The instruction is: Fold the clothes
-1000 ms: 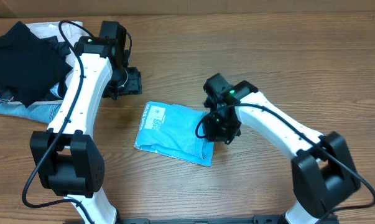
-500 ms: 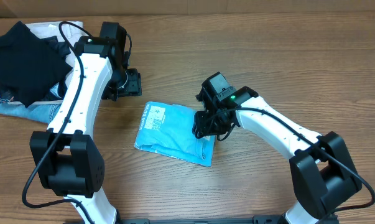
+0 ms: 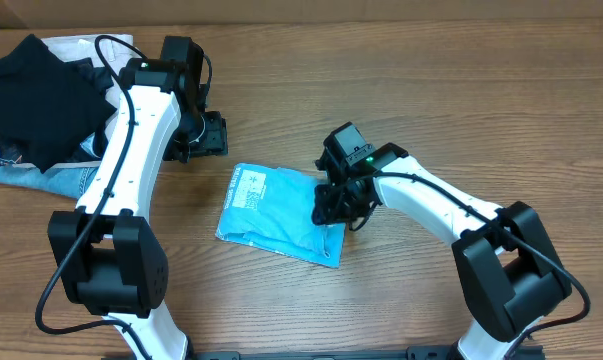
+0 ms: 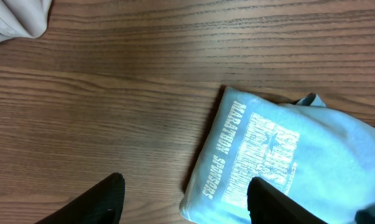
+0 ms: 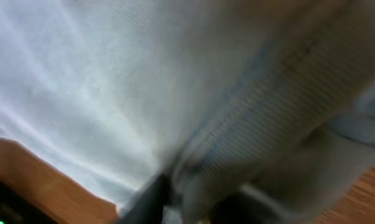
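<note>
The clothes, a light sky-blue T-shirt (image 3: 276,208), lie folded into a small rectangle in the middle of the wooden table. White print shows on its left end (image 4: 262,155). My right gripper (image 3: 333,205) is down on the shirt's right edge, shut, with a fold of pale fabric (image 5: 112,74) bunched between its dark fingers (image 5: 147,199); the wrist view is blurred and filled with cloth. My left gripper (image 3: 206,133) hovers open above bare table up and left of the shirt. In its wrist view its right finger (image 4: 271,202) overlaps the shirt's printed corner, without contact.
A pile sits at the far left of the table: a black garment (image 3: 36,95) on top, pale cloth (image 3: 76,45) behind it and blue denim (image 3: 51,178) beneath. The pale cloth's edge (image 4: 16,18) shows in the left wrist view's top corner.
My right gripper has shifted slightly left onto the shirt's right edge and closed on the fabric. The left arm has stayed put, still open.
</note>
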You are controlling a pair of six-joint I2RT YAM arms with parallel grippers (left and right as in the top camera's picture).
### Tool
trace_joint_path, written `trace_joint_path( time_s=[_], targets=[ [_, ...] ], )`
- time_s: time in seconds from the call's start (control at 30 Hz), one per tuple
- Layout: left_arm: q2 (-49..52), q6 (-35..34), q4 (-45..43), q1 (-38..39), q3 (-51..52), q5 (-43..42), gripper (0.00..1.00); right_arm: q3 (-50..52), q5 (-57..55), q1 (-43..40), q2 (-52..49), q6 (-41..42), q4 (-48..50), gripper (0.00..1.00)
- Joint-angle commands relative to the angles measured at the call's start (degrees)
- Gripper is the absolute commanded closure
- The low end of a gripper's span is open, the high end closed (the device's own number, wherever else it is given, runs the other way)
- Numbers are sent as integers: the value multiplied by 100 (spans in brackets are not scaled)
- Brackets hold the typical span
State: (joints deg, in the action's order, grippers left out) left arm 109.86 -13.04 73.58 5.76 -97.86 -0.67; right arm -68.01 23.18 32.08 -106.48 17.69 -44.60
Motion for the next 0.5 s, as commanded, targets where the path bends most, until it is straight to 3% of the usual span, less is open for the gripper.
trace_joint_path(
  time_s=[0.0,0.23,0.47],
  targets=[
    [9,149,9,-9,-87,-39,34,-44,1008,107,-26,-584,63,96],
    [9,151,28,-9,-87,-37,34,-1049,1550,107,514,-1027,-1156,96],
    [9,149,59,-9,-87,-39,34,-1075,-557,96,732,-525,-2428,96]
  ],
)
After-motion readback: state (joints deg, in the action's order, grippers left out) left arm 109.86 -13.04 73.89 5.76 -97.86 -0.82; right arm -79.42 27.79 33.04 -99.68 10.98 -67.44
